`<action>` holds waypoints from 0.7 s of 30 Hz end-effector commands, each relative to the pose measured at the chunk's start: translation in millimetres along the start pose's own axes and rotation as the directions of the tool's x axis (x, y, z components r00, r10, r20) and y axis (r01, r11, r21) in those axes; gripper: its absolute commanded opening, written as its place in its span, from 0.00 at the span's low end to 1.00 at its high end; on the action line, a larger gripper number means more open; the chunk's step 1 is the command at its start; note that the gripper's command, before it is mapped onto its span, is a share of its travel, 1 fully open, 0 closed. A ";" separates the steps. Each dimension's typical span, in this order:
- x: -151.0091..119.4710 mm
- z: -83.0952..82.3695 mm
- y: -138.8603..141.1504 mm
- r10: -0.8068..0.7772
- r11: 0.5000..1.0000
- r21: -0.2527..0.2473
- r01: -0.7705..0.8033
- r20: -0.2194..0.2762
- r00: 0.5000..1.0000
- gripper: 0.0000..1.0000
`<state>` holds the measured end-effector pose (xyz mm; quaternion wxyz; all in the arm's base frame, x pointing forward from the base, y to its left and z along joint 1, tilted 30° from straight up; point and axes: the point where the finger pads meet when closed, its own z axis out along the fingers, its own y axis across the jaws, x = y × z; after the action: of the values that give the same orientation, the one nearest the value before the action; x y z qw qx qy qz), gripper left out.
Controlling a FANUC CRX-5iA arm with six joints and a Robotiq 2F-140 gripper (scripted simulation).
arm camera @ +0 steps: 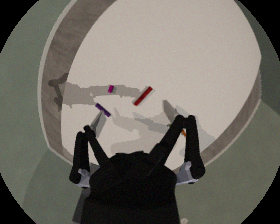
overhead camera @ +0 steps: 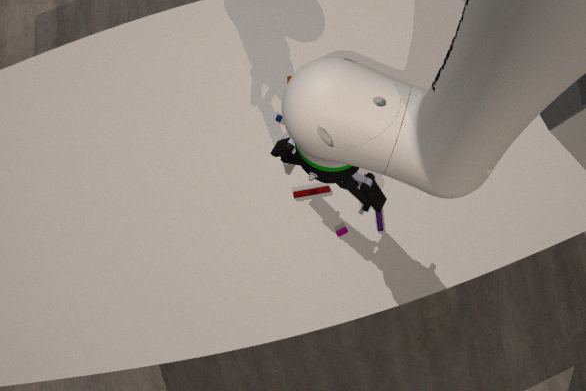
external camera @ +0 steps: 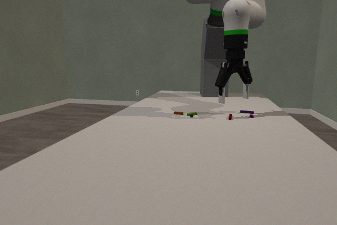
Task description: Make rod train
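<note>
The red rod lies flat on the white table; it also shows in the exterior view and the wrist view. The purple rod lies to its right, also seen in the exterior view and the wrist view. The magenta rod lies between them, nearer the table edge. The blue rod, the orange rod and the lime rod lie farther off. My gripper hangs open and empty, well above the rods.
The arm's white elbow hides part of the table in the top view, including most of the orange rod and the lime rod. The grey robot pedestal stands at the table's far end.
</note>
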<state>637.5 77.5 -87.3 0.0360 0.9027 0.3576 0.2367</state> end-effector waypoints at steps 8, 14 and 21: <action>-0.1 0.2 -0.3 0.000 0.999 -0.050 0.000 -0.014 1.000 1.00; -0.1 0.2 -0.3 0.000 0.999 -0.050 -0.001 -0.014 1.000 1.00; -1.5 0.2 1.3 0.080 0.996 -0.048 -0.081 -0.018 0.997 1.00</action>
<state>637.5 76.7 -87.5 0.0319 0.9085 0.3422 0.2376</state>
